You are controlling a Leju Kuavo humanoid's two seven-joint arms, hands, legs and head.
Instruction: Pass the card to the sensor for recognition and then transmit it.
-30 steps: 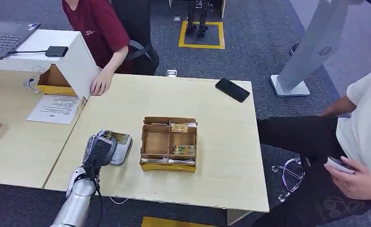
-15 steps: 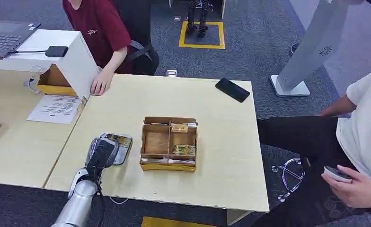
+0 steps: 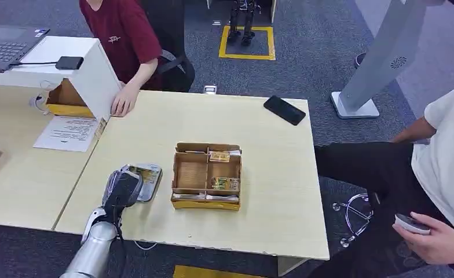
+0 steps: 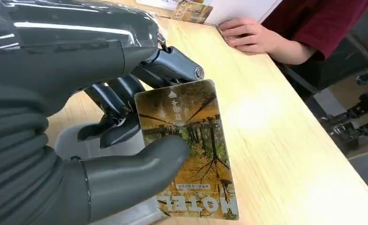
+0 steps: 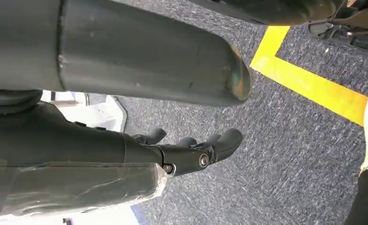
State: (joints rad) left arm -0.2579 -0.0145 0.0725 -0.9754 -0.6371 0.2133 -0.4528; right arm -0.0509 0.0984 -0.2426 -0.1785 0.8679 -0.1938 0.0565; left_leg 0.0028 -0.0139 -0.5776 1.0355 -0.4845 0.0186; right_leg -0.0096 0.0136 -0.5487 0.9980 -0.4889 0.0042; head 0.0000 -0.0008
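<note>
Card (image 4: 191,150): glossy rectangle with rounded corners, printed with autumn trees, pinched between thumb and fingers of the left hand (image 3: 122,186) over the grey rounded sensor pad (image 3: 148,180), just left of the compartmented cardboard box (image 3: 207,176). Pale wood-grain tabletop (image 3: 271,174) lies bare right of the box. Right hand (image 5: 191,150) hangs over carpet, fingers apart, holding nothing.

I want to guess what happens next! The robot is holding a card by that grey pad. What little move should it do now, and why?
Probably lower the card flat onto the grey pad. The left hand pinches the card between thumb and fingers, just over the pad, which looks like the sensor. The card seems tilted above it, not resting on it, so a small dip should let it be read.
</note>
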